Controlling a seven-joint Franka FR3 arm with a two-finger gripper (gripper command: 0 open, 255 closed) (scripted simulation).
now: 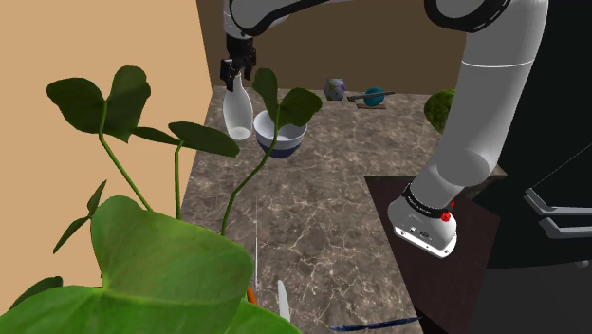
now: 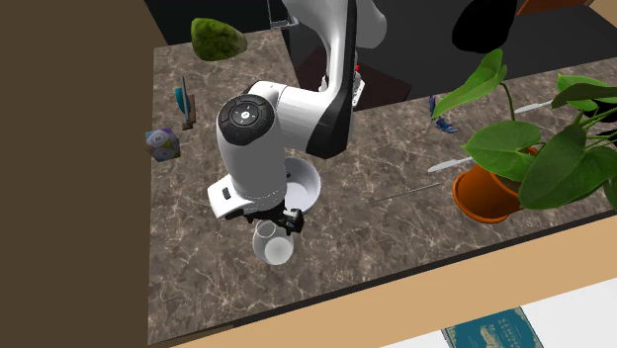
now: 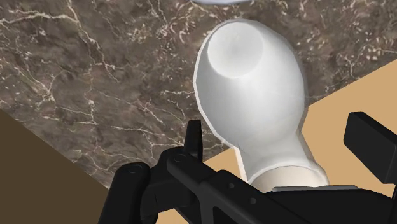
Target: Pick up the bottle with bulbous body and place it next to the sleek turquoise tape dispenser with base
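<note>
Bottle is white with a fat round body, and the claw looks open around its narrow neck. In the wrist view the black fingers sit either side of the neck, with the belly sticking out past them at a tilt. It seems to be still on the worktop, right beside the white bowl at the far end by the tan wall. So the pick isn't done yet, going by these shots. What's left is the grip, the lift and the carry. The turquoise tape dispenser sits on its base well apart from the bottle, along the back edge toward the shoulder view's right, near a small greyish object. After that it's just setting the bottle down beside the dispenser and letting go.
</note>
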